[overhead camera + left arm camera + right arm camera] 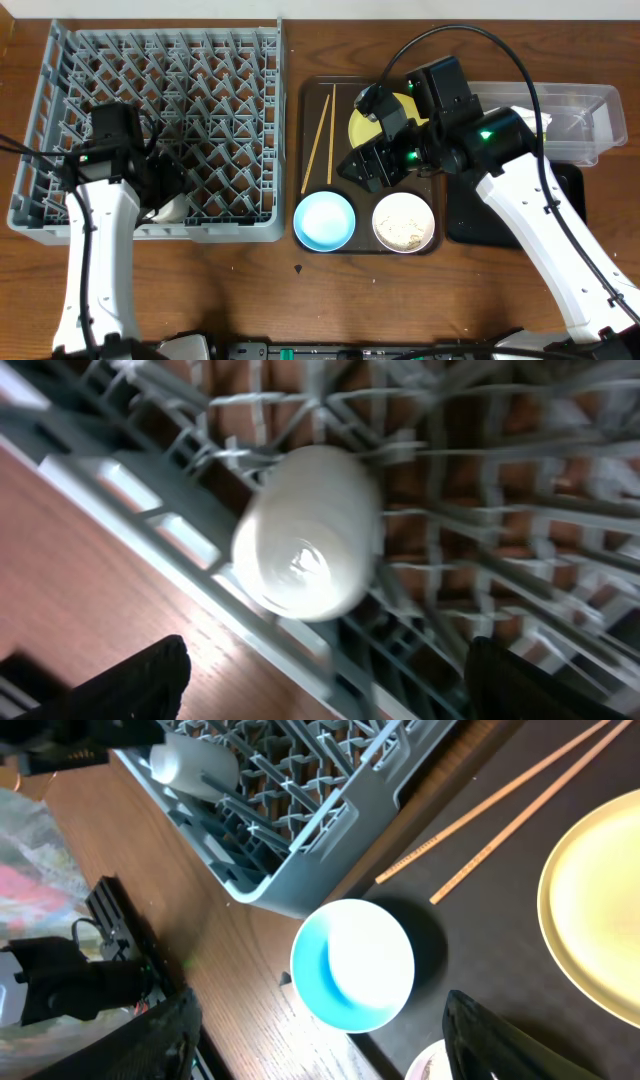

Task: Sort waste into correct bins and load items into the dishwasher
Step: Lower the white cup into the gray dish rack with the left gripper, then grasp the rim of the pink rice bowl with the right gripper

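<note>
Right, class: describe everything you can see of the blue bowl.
The blue bowl is round, light blue and glossy, empty and upright. It sits in a corner of the brown tray, beside the white bowl, just past the ends of the chopsticks. Nothing but the tray touches it.

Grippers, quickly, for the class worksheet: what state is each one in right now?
Left gripper: open, holding nothing.
Right gripper: open, holding nothing.
</note>
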